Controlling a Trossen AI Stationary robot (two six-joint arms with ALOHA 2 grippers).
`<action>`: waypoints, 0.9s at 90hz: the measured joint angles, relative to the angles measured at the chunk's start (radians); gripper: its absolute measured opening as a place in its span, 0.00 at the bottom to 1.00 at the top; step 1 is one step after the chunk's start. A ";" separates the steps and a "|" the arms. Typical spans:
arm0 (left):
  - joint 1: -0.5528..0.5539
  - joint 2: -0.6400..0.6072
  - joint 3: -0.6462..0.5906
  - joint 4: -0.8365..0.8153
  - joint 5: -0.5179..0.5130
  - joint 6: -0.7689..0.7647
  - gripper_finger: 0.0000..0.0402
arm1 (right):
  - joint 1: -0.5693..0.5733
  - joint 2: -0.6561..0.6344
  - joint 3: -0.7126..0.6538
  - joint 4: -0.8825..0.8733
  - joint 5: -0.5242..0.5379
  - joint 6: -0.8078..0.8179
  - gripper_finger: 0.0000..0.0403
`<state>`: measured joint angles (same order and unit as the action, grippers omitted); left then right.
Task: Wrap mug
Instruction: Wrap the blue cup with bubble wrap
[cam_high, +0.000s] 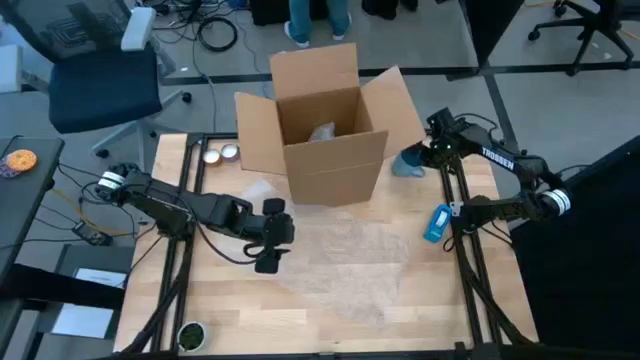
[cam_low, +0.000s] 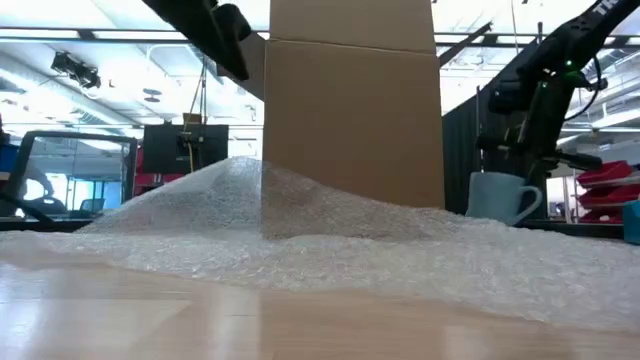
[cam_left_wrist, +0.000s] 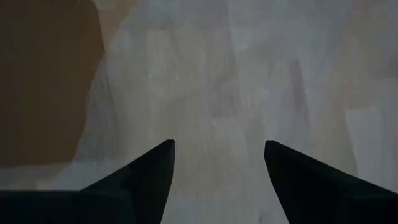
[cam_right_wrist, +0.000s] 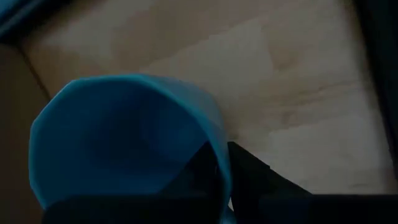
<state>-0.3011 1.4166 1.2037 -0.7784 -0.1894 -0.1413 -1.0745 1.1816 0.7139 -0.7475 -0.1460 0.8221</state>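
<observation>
A light blue mug (cam_high: 408, 163) stands upright just right of the open cardboard box (cam_high: 325, 120); its handle (cam_low: 530, 200) shows in the low view. My right gripper (cam_high: 422, 155) is over the mug and shut on its rim. A sheet of clear bubble wrap (cam_high: 345, 262) lies spread on the table's middle, humped up at one place (cam_low: 235, 175). My left gripper (cam_high: 268, 258) hangs open over the wrap's left part. Its two fingers (cam_left_wrist: 149, 177) point down at the wrap and touch nothing. My right gripper pinches the mug's wall at the rim (cam_right_wrist: 219, 163), with one finger inside the mug and one outside. The fingers come from above, pointing down. The mug stays upright. The bubble wrap hides its base in the low view, so whether it rests on the table cannot be told.
The box has its flaps open and something pale inside (cam_high: 322, 132). A blue object (cam_high: 437, 222) lies near the table's right edge. Two small round things (cam_high: 220, 153) sit at the far left, and a small round pot (cam_high: 190, 335) at the near left corner.
</observation>
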 joint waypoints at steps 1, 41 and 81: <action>-0.001 0.000 0.000 -0.002 0.000 -0.001 0.58 | 0.004 -0.003 0.000 -0.004 -0.003 -0.003 0.00; -0.099 0.000 0.000 -0.024 0.000 -0.053 0.58 | 0.208 -0.255 0.000 -0.283 -0.005 -0.050 0.00; -0.263 0.000 0.000 -0.088 -0.160 -0.233 0.58 | 0.845 -0.535 0.000 -0.343 0.193 0.348 0.00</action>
<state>-0.5636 1.4162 1.2037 -0.8663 -0.3499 -0.3748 -0.2296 0.6466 0.7136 -1.0905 0.0465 1.1701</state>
